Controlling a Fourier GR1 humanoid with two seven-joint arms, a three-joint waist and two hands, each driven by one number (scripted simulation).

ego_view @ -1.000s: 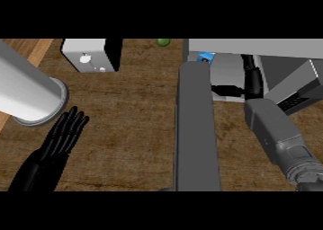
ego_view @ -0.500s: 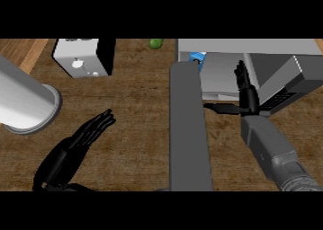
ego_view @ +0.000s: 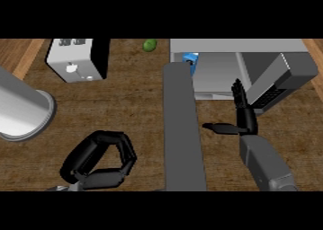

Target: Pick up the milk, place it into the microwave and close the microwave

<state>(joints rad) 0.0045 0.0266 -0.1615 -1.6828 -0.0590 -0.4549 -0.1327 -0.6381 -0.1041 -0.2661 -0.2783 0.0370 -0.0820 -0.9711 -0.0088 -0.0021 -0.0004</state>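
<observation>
Now, item by item: microwave, upper right of the frame, cavity open, its door swung out as a long grey slab running down the middle of the picture; milk, small blue-and-white carton, sits just inside the cavity at its left front corner, beside the door's hinge end. Change noted: half a second back the right hand lay closer to the cavity mouth, and a second back it was up beside the carton; it has since drawn down and out, so placement looks done and only the closing remains. Right hand, right of centre: fingers straight and pressed together pointing up the frame, thumb stuck out leftward toward the door, holding nothing, apart from the door's face as far as can be told. Left hand, lower left: earlier stretched flat, now its fingers are curled inward into a loop around nothing. Also present: toaster upper left, grey cylinder at left edge, green fruit top centre, wooden counter
</observation>
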